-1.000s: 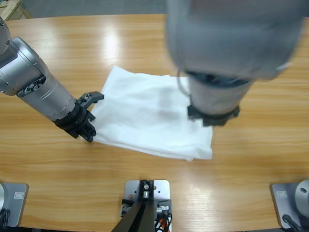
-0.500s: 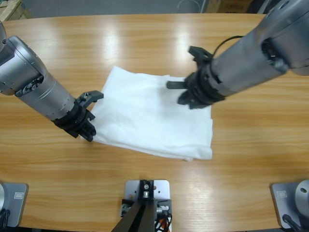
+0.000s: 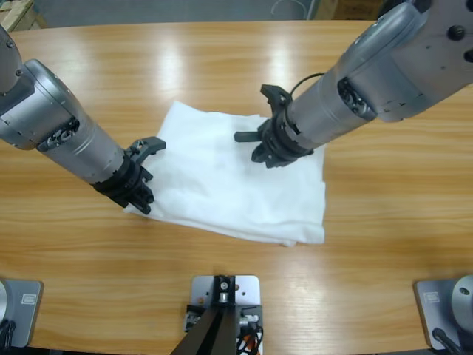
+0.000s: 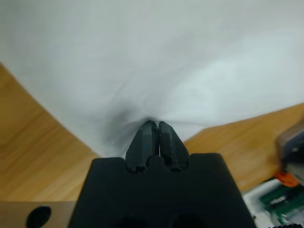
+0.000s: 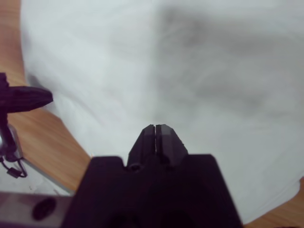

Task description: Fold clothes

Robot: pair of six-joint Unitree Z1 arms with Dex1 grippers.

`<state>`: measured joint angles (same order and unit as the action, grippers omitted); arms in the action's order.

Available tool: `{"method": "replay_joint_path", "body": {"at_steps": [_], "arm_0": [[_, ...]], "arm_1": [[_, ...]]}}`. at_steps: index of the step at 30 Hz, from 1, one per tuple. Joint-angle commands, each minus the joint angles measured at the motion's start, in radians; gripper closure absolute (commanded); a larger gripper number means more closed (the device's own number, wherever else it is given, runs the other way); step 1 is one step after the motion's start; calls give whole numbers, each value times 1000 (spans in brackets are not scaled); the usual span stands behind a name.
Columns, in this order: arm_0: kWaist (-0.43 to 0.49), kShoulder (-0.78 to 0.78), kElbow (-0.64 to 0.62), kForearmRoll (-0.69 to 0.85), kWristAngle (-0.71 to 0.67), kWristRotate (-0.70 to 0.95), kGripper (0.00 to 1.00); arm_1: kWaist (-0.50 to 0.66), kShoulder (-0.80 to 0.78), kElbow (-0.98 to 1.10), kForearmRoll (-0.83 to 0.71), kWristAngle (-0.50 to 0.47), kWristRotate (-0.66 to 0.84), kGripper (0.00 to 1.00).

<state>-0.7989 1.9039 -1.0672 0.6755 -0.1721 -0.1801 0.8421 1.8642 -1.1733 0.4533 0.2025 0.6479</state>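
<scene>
I'm seeing one T-shirt (image 3: 236, 177) lying mid-table as a folded white slab, roughly rectangular, long axis running 10 to 4 o'clock; no sleeves or collar are showing, so I'm judging it well along, with maybe a last fold or a tidy-up left, but I can't tell from here which. The left gripper (image 3: 139, 194) is sitting at the shirt's 8 o'clock corner, and in its wrist view the jaws are pressed together with cloth puckering into the tips (image 4: 155, 129), so I'm reading it as pinching the fabric edge. The right gripper (image 3: 260, 137) is coming in from 2 o'clock and hanging over the shirt's upper middle; its wrist view shows the jaws closed tip to tip (image 5: 155, 129) over white cloth, no pucker visible, so I'm calling it closed on nothing, though I can't tell whether the tips are touching the cloth. In the high view a black prong is sticking out the upper side of the left gripper. Count: one shirt, two arms, two grippers, one wooden table (image 3: 384, 244); nothing else on the wood beyond rig hardware
</scene>
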Motion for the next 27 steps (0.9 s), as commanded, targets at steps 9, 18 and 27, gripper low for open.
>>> {"method": "replay_joint_path", "body": {"at_steps": [9,18,27], "arm_0": [[-87,110,16,7,128,-48,1000],[-94,107,25,6,126,-56,1000],[-94,94,43,-1,117,-62,1000]], "arm_1": [[-44,122,103,-129,44,-37,1000],[-163,158,123,-119,-7,-79,1000],[-370,209,98,-116,-31,-195,1000]]}}
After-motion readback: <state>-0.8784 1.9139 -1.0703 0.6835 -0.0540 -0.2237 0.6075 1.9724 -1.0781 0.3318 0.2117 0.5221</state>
